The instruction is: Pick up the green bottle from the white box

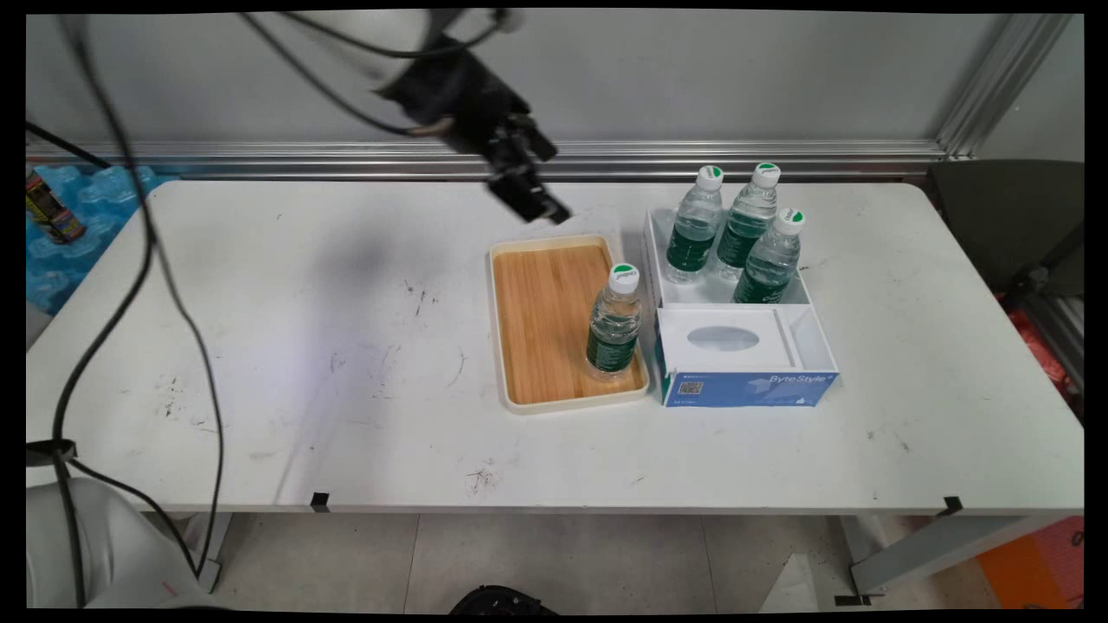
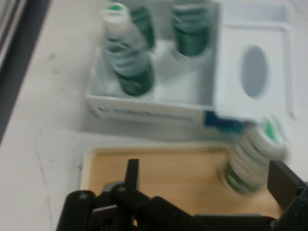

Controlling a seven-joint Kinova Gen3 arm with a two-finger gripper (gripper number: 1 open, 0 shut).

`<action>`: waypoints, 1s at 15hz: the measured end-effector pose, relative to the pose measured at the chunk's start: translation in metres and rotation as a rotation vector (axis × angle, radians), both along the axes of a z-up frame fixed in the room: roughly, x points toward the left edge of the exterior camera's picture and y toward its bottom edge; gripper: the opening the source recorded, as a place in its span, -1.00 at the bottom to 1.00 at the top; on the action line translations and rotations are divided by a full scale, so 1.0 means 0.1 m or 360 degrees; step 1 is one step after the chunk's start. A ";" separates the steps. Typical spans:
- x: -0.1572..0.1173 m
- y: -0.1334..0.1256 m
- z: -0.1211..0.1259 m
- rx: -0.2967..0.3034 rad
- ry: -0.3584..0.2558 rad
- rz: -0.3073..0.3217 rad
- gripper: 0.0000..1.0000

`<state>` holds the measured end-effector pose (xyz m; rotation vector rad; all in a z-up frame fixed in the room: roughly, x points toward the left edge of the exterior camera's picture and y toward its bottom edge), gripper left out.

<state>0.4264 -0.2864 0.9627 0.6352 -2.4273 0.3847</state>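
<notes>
1. A single bottle point(image 1: 615, 324) point(image 2: 250, 163) with a white cap and a green label stands upright on the wooden tray point(image 1: 541, 320) point(image 2: 168, 173). It is in the tray's near right corner, close to the rim.
2. The tool point(image 1: 541, 206) point(image 2: 207, 180) hangs in the air over the tray's far edge, tilted down toward the tray, with its fingers wide apart and nothing between them. It touches neither the bottle nor the tray. This bottle is the one nearest to it.
3. The bottle is tall and narrow, so a knock near the cap would likely tip it.
4. Just beside the tray, on its right, lies a white box point(image 1: 749, 388) with a blue front. Three more bottles of the same kind point(image 1: 695, 229) point(image 1: 749, 221) point(image 1: 770, 260) stand upright in its far part.
5. The box's near part shows a white panel point(image 1: 723, 337) with an oval opening. Whether this is a separate carton or part of the box, I cannot tell.
6. All of this rests on the white counter point(image 1: 303, 346), which is scuffed with dark marks.
</notes>
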 end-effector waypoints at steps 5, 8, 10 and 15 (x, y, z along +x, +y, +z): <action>-0.48 -0.53 -0.34 0.0007 0.0088 0.0296 1.00; -0.72 -0.79 -0.54 0.0009 0.0090 0.0367 1.00; -0.90 -0.96 -0.70 0.0015 0.0085 0.0401 1.00; -1.23 -1.27 -0.98 0.0035 0.0062 0.0422 1.00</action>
